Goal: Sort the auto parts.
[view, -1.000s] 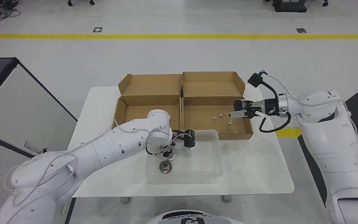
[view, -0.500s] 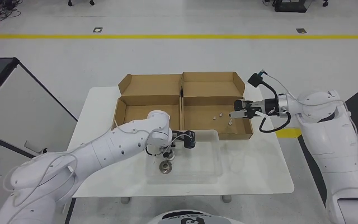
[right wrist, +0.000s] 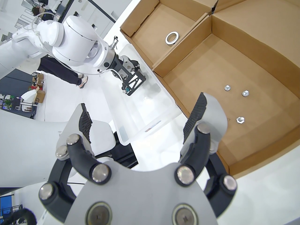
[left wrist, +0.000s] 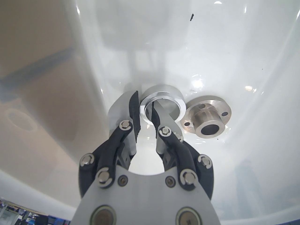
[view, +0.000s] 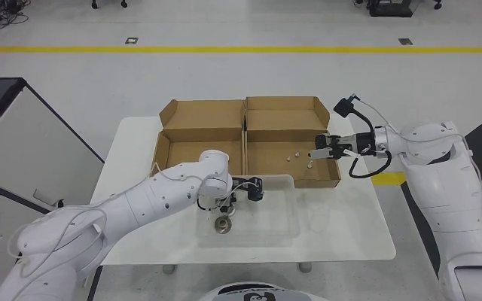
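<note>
Descent of my left claw point(left wrist: 143, 99) into the tray point(left wrist: 211, 36) has set it astride the wall of the silver ring point(left wrist: 165, 91), beside the hub point(left wrist: 207, 120). Clamping I cannot confirm; transfer to the box point(right wrist: 150, 24) should come next.

Left tool point(left wrist: 143, 105) nearly closed, low; right tool point(right wrist: 143, 106) wide open.

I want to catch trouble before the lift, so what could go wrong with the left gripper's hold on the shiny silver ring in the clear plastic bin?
The left gripper pinches just one wall of the shiny silver ring, one finger inside, one outside, so the ring may tilt or slip when lifted. The flanged metal hub lies right beside it and could get nudged or dragged along.
</note>
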Robot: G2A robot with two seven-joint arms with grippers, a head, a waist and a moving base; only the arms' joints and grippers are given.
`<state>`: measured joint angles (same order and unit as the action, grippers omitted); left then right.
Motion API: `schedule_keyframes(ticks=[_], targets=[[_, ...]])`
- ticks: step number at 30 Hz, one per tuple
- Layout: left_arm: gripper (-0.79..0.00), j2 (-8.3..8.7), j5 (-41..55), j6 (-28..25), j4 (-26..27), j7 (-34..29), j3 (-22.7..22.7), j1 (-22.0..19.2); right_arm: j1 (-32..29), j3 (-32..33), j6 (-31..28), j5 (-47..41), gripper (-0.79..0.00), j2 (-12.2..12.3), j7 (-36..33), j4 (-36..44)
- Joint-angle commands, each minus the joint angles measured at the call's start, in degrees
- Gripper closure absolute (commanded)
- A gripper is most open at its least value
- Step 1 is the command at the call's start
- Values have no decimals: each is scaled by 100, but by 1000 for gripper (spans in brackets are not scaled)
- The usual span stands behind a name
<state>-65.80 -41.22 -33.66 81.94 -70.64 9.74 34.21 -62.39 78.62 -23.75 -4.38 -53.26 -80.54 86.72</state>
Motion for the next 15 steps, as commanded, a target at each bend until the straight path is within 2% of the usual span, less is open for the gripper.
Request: schedule_keyframes(ticks=[1,8,15], targets=[[0,-6,-8,4,13,-3,0,-24,0,0,0,-1,-785,0,0,0],[0,1,150,71,126,-70,0,-192,0,0,0,-1,-785,0,0,0],[0,88,757,231,672,-229,0,-788,0,0,0,-1,-785,0,0,0]])
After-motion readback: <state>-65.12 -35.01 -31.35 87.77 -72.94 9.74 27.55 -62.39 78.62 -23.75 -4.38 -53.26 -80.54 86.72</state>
